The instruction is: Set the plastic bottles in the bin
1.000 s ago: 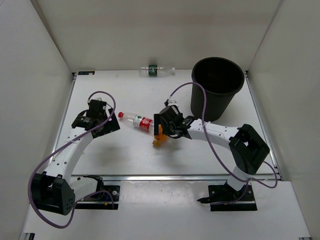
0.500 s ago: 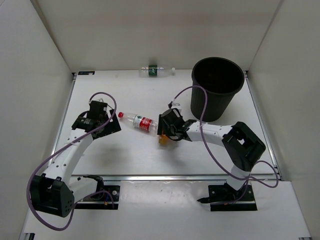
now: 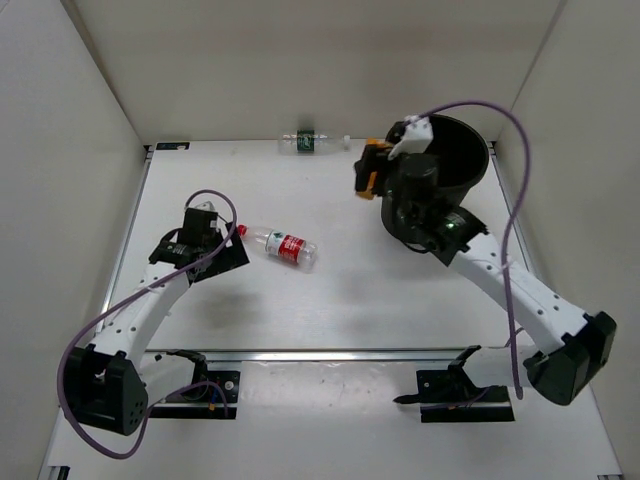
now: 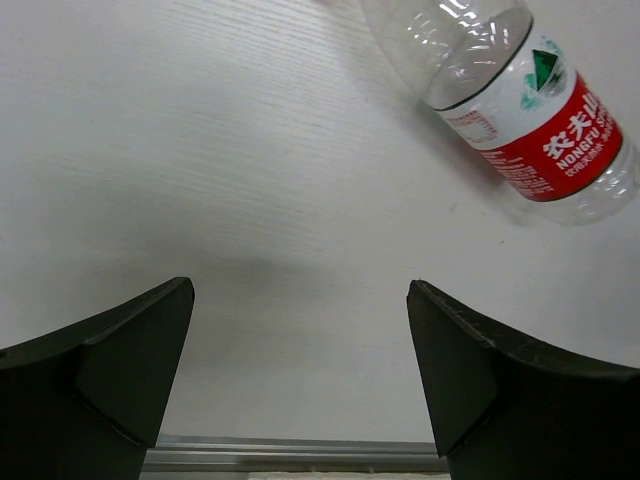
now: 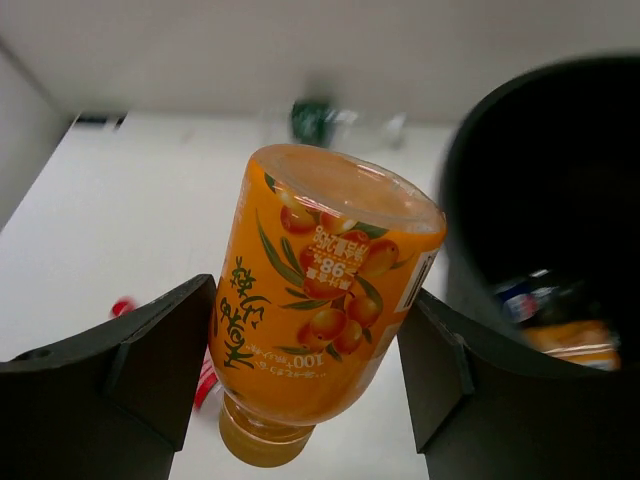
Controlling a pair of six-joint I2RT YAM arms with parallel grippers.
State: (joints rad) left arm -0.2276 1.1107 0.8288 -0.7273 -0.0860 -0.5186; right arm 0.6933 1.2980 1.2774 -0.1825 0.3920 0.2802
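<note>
A stubby orange bottle [image 5: 320, 330] hangs cap-down between the fingers of my right gripper [image 5: 308, 350], which is shut on it. In the top view that gripper [image 3: 372, 172] is raised beside the left rim of the black bin [image 3: 470, 135]. An orange bottle [image 5: 565, 340] lies inside the bin [image 5: 500, 200]. A clear bottle with a red cap and red label [image 3: 285, 246] lies on the table, just right of my open left gripper [image 3: 225, 255]. The left wrist view shows that bottle [image 4: 540, 120] ahead and to the right of the empty left gripper [image 4: 300, 370]. A green-labelled bottle [image 3: 308, 141] lies by the back wall.
White walls close the table on the left, back and right. A metal rail [image 3: 330, 353] runs along the near edge by the arm bases. A purple cable [image 3: 500, 110] arcs over the bin from my right arm.
My right gripper shut on the orange bottle at mid-table, then lifted it up and back to the bin's left rim. The left arm barely moved.
</note>
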